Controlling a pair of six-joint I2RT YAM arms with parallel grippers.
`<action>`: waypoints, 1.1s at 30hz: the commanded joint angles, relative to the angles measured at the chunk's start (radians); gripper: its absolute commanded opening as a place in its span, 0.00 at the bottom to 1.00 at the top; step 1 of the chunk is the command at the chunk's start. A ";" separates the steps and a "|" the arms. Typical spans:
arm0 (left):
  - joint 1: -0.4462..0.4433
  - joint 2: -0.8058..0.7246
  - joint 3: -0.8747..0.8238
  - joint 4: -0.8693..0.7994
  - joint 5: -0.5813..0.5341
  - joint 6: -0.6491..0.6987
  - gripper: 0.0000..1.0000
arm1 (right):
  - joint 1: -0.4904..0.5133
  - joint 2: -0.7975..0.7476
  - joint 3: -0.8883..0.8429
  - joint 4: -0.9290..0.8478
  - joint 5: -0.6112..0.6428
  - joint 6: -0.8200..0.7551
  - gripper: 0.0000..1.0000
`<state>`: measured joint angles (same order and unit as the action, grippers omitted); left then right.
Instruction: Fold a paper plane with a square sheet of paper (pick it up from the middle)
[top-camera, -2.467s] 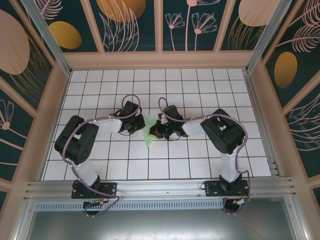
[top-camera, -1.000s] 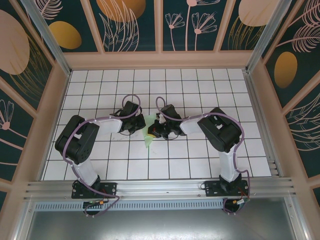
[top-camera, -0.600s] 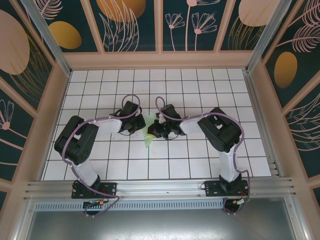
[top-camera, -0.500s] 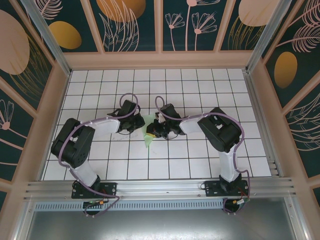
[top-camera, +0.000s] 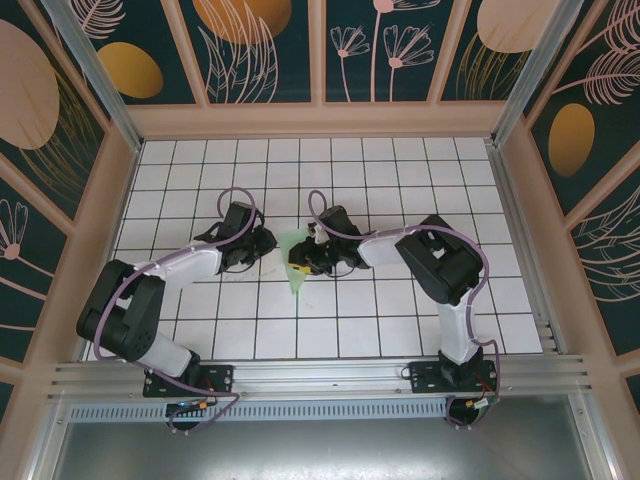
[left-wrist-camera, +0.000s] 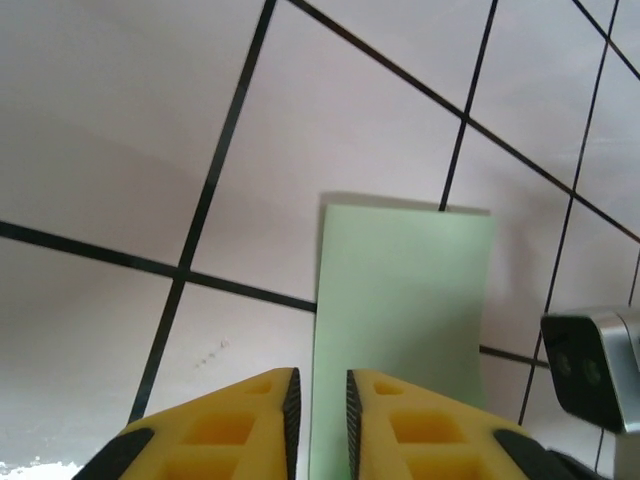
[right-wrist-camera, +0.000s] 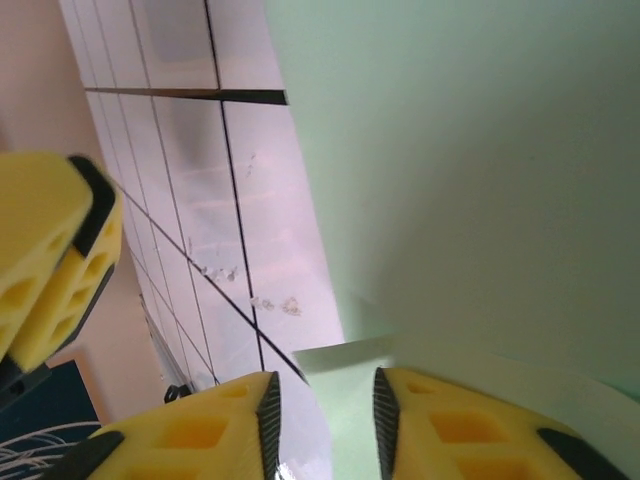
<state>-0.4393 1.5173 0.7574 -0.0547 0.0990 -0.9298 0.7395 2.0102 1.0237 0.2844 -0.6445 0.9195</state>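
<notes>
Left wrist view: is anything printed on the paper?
No, the paper shows a plain pale green face with no print or marks.

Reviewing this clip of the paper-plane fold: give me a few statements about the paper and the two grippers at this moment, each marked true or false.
1. The paper is plain pale green. True.
2. Its pointed end faces the far wall. False: it points toward the near edge of the table.
3. The right gripper is over the paper. True.
4. The left gripper rests on the paper's pointed tip. False: it is at the left side of the paper's wider part, away from the tip.
5. In the left wrist view the paper's far end is a straight edge. True.
</notes>
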 joint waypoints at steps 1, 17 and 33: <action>-0.001 -0.029 -0.029 0.046 0.079 -0.001 0.19 | 0.004 0.039 -0.012 -0.090 0.071 -0.022 0.28; -0.110 0.080 -0.048 0.087 0.134 0.004 0.00 | 0.007 0.057 0.009 -0.200 0.131 -0.068 0.00; -0.124 0.160 -0.049 0.049 0.111 0.020 0.00 | 0.008 -0.018 0.010 -0.150 0.119 -0.073 0.00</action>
<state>-0.5499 1.6440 0.7124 0.0238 0.2203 -0.9245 0.7444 2.0113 1.0409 0.1940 -0.5797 0.8688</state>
